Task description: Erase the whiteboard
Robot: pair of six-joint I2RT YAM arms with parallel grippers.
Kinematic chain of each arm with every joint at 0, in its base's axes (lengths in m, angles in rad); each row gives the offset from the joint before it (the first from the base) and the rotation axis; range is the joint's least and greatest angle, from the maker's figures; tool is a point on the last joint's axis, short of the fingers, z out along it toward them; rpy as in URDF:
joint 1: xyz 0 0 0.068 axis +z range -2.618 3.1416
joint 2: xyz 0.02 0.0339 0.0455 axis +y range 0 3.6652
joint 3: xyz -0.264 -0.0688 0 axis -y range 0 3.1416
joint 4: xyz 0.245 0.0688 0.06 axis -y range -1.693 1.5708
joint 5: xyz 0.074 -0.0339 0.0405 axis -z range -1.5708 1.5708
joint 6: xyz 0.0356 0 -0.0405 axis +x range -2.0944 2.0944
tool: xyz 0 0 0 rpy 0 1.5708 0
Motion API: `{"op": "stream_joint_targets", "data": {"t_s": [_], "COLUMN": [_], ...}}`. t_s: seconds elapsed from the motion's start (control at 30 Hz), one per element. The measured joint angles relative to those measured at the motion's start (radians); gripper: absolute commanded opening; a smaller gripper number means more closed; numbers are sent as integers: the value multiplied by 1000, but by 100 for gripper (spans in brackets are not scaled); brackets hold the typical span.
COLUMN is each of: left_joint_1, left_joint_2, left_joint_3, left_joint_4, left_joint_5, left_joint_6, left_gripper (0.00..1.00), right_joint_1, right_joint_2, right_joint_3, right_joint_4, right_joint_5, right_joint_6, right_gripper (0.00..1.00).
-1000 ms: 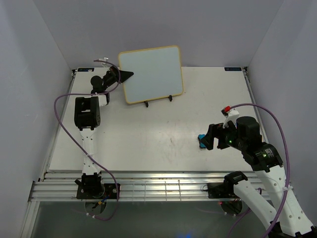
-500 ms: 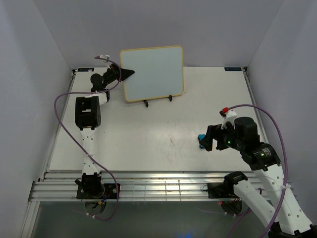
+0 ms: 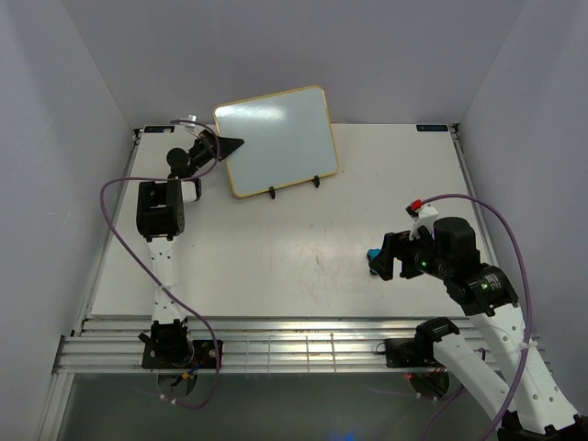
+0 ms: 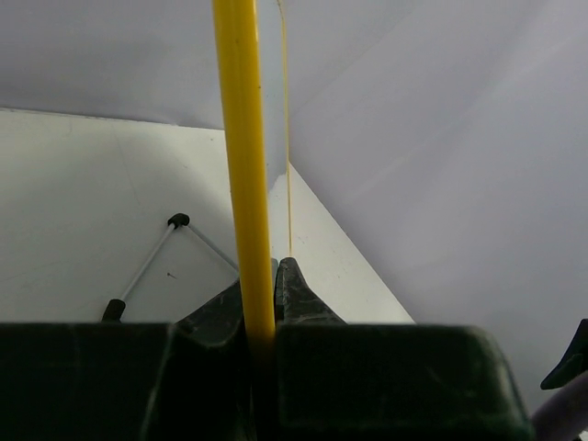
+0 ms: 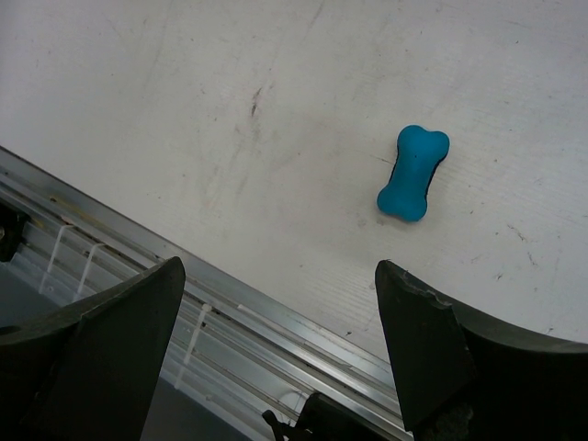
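The whiteboard [image 3: 276, 138], glossy white with a thin yellow frame, leans on a wire easel stand [image 3: 294, 187] at the back of the table. My left gripper [image 3: 233, 144] is shut on the board's left edge. In the left wrist view the yellow frame [image 4: 243, 156] runs straight down between the closed fingers of that gripper [image 4: 261, 277], and the stand [image 4: 145, 272] shows below. My right gripper [image 3: 380, 261] hangs open over the table's right side, just above a small blue eraser [image 3: 373, 256]. In the right wrist view the eraser [image 5: 413, 173] lies beyond the spread fingertips of the right gripper [image 5: 277, 276], untouched.
Metal rails [image 3: 276, 347] run along the near table edge, also in the right wrist view as rails [image 5: 165, 294]. Grey enclosure walls [image 3: 83, 110] close in the left, back and right. Purple cables [image 3: 119, 230] loop beside each arm.
The whiteboard has tilted, its left side now lower and its top edge slanted, with the left gripper shifting slightly down. The right arm has barely moved.
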Motion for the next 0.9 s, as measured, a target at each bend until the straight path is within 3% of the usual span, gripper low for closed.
{"op": "stream_joint_targets", "data": {"t_s": [0.43, 0.47, 0.5, 0.53, 0.9], "left_joint_1": [5, 5, 5, 5, 13], "left_joint_2": [0, 0, 0, 0, -20], "left_joint_3": [-63, -69, -74, -78, -116], "left_joint_4": [23, 24, 24, 23, 22], "left_joint_5": [8, 11, 14, 17, 10], "left_joint_6": [50, 56, 69, 68, 113], "left_gripper": [45, 78, 94, 98, 98], "right_joint_1": [0, 0, 0, 0, 0], "right_joint_2": [-15, -17, -18, -18, -19], "right_joint_3": [-3, -6, -9, -11, -14], "right_joint_4": [2, 4, 5, 6, 7], "right_joint_5": [-4, -4, -4, -5, -19], "right_joint_6": [0, 0, 0, 0, -5], "right_gripper": [90, 90, 90, 90, 90]}}
